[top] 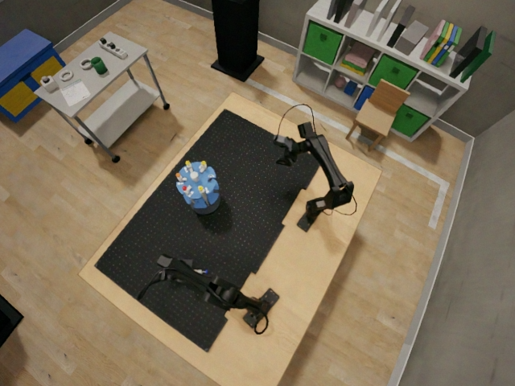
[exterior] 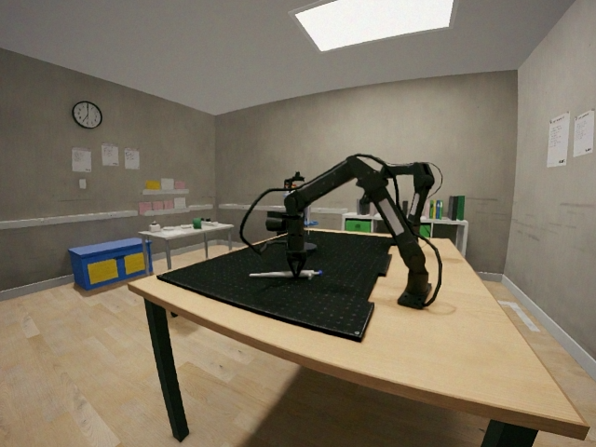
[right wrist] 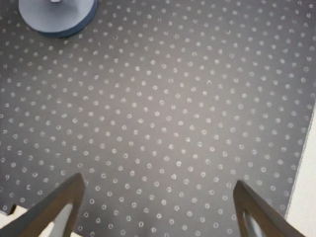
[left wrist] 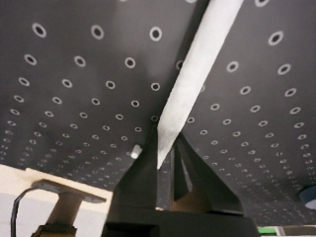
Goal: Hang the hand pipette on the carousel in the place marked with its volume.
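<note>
l grip [exterior: 296, 275] [left wrist: 168, 135] nearly shut, w/ pipette [top: 200, 271] [exterior: 274, 275] [left wrist: 193, 79] pinched; r grip [top: 284, 161] [right wrist: 158, 190] wide open, empty. check hold, then lift slow, no twist.

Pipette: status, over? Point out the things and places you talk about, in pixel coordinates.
Left tool [exterior: 295, 274] [left wrist: 169, 132] shut on pipette [top: 199, 271] [exterior: 269, 275] [left wrist: 197, 69], lying flat, unhung. Right tool [top: 284, 161] [right wrist: 158, 185] open, empty. No obstruction seen between pipette and carousel [top: 200, 179] [exterior: 311, 223] [left wrist: 309, 196] [right wrist: 55, 19].

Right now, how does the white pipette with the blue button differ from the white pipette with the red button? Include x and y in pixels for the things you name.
The white pipette with the blue button [top: 199, 271] [exterior: 269, 275] [left wrist: 197, 74] lies on the black mat [top: 245, 182] [exterior: 216, 283] [left wrist: 59, 118] [right wrist: 148, 123]; the red-buttoned one [top: 187, 192] hangs roughly upright on the blue carousel [top: 202, 179]. One's button is blue, the other's red. Both have white bodies.
</note>
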You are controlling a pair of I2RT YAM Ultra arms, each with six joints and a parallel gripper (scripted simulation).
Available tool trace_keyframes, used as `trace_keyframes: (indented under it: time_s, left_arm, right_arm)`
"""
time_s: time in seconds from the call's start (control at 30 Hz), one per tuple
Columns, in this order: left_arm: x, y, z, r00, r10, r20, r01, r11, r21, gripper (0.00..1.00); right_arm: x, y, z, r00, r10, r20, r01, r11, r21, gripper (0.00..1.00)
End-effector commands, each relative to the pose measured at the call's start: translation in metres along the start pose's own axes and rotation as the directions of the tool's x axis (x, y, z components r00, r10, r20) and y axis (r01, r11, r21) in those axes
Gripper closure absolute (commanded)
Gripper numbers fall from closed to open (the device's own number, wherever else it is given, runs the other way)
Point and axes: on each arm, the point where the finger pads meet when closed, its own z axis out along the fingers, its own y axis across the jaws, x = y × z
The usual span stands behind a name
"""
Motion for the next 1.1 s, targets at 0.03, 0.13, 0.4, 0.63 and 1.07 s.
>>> trace_keyframes:
  time_s: [0.03,0.13,0.4,0.63,1.07]
  left_arm:
    - [-0.004,-0.001,-0.004,1.0,-0.002,0.019,0.002,1.0,0.006,0.88]
    - [-0.004,-0.001,-0.004,1.0,-0.002,0.019,0.002,1.0,0.006,0.88]
    - [-0.009,-0.001,-0.023,0.999,-0.008,0.046,0.008,1.0,0.01,0.88]
    - [-0.008,-0.001,-0.035,0.999,-0.008,0.046,0.008,1.0,0.01,0.88]
    - [-0.007,0.0,-0.059,0.999,-0.008,0.046,0.008,1.0,0.01,0.88]
  right_arm:
    - [-0.008,-0.003,-0.005,0.999,-0.018,0.032,0.018,1.0,0.013,0.0]
    - [-0.008,-0.003,-0.005,0.999,-0.018,0.032,0.018,1.0,0.013,0.0]
    - [-0.008,-0.003,-0.005,0.999,-0.018,0.032,0.018,1.0,0.013,0.0]
    - [-0.008,-0.003,-0.005,0.999,-0.018,0.032,0.018,1.0,0.013,0.0]
    - [-0.008,-0.003,-0.005,0.999,-0.018,0.032,0.018,1.0,0.013,0.0]
